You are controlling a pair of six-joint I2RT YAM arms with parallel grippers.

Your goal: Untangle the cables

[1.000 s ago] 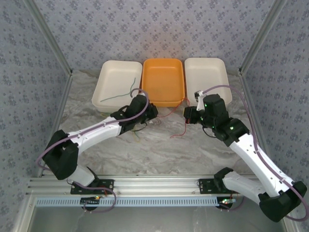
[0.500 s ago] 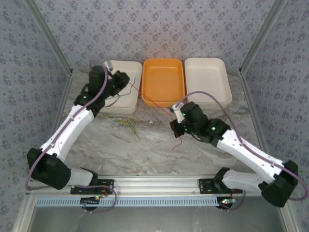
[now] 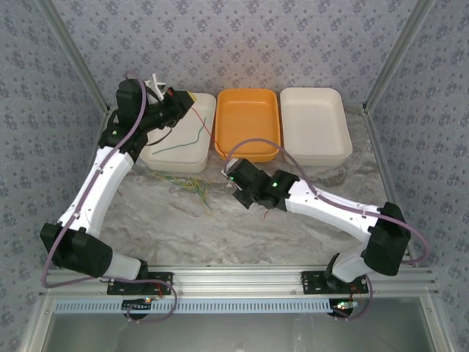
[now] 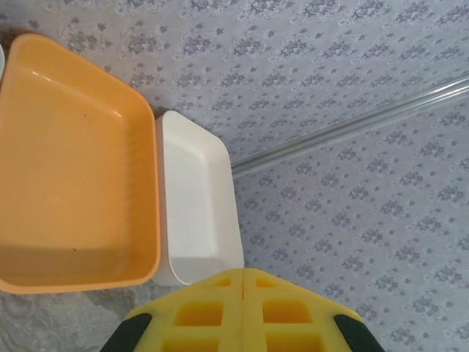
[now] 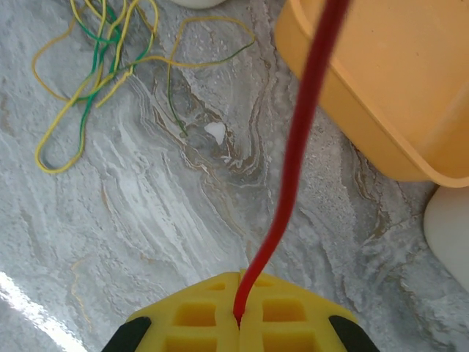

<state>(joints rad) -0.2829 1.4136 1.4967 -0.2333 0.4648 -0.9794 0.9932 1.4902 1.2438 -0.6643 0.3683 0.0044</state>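
Red cable (image 5: 295, 147) straight from right tool (image 5: 239, 323), yellow-green tangle (image 5: 99, 70)

The right gripper (image 3: 233, 176) is over the table (image 3: 183, 235), closed on a wire (image 5: 293, 147). Just beyond it lies the middle tray (image 3: 249, 117), with the right tray (image 3: 311, 121) and left tray (image 3: 176, 167) either side. A wire tangle (image 3: 192, 187) lies on the table to its left, before the left tray. The left gripper (image 3: 187, 101) is over that tray's far end; a loose wire (image 3: 179, 147) lies inside, nearer.
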